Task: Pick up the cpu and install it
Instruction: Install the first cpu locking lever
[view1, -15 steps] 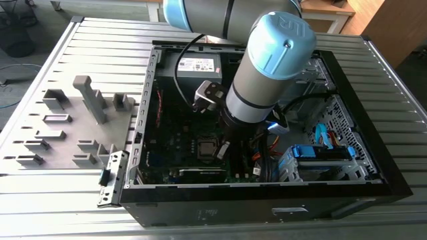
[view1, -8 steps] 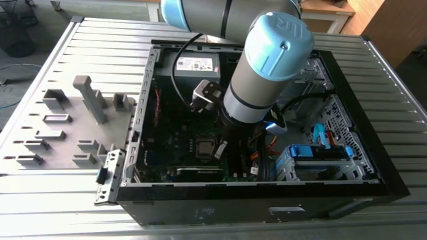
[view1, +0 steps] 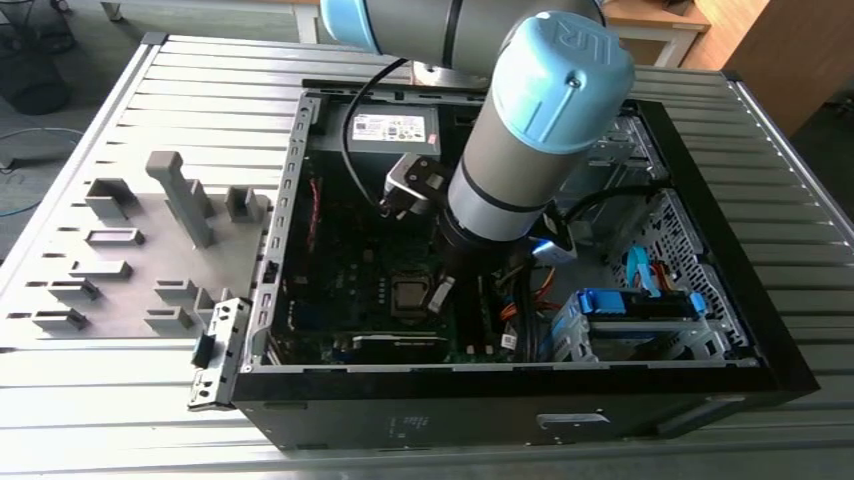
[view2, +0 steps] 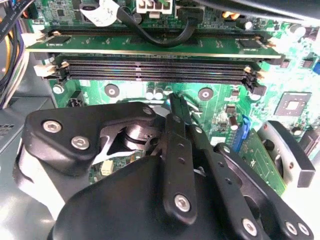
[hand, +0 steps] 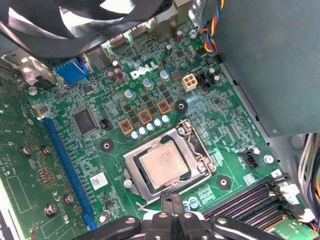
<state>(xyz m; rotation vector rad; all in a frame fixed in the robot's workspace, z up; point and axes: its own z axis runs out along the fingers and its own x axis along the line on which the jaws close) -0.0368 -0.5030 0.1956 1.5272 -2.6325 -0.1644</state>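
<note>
— What does the case stand on?
— A ribbed grey metal table (view1: 160, 400), seen in the exterior view.
— And behind it?
— Pale wooden furniture (view1: 781, 50) at the exterior view's right, and a dark mesh basket (view1: 30, 62) on a grey floor (view1: 34, 165) at its left.

Ribbed grey metal worktop (view1: 160, 100), carrying open black computer case (view1: 534, 420) and, beside it, grey holder blocks (view1: 147, 250).
</note>
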